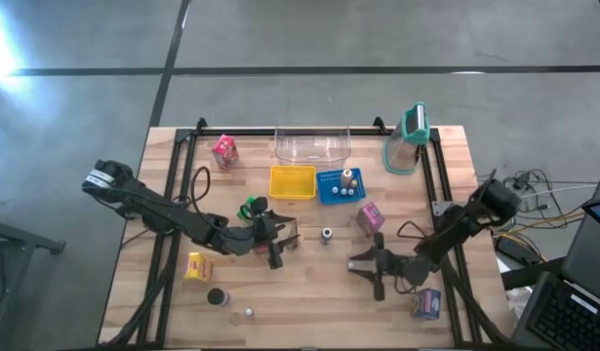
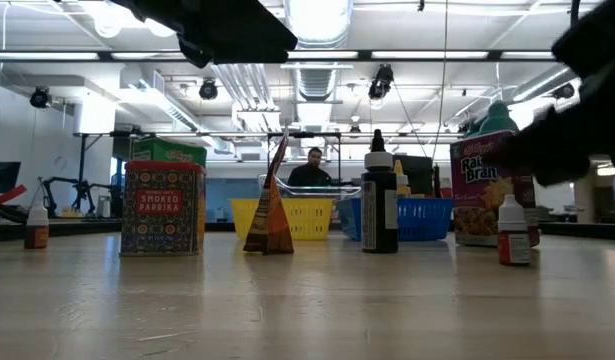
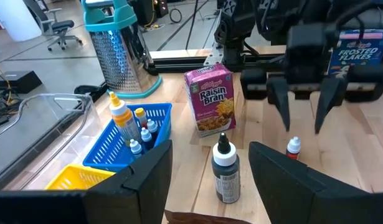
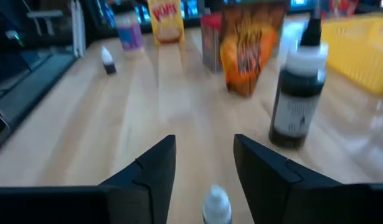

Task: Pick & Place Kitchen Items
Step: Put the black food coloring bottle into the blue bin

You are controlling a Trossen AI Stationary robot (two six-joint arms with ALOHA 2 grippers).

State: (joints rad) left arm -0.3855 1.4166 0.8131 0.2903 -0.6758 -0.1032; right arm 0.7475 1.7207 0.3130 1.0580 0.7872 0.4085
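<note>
My right gripper [image 1: 358,265] hangs open at the table's near right, just above a small bottle with a white cap and a red label [image 3: 293,147]. The bottle stands upright on the wood, below and between the fingertips [image 3: 283,112], which are clear of it. In the right wrist view its cap [image 4: 216,204] shows low between my fingers. My left gripper [image 1: 283,242] is open above the table's middle with nothing between its fingers. Ahead of it stand a dark bottle [image 3: 225,174] and a purple Raisin Bran carton [image 3: 210,99]. The top of a brown packet [image 3: 197,218] shows just below the left gripper.
At the back are a yellow basket [image 1: 293,181], a blue basket [image 1: 340,185] holding small bottles, a clear tub [image 1: 312,146], a teal-topped grater [image 1: 409,141] and a pink carton [image 1: 224,151]. Near the front are a yellow carton [image 1: 198,266], a dark-lidded jar [image 1: 218,297] and a Frosted Flakes carton [image 1: 426,304].
</note>
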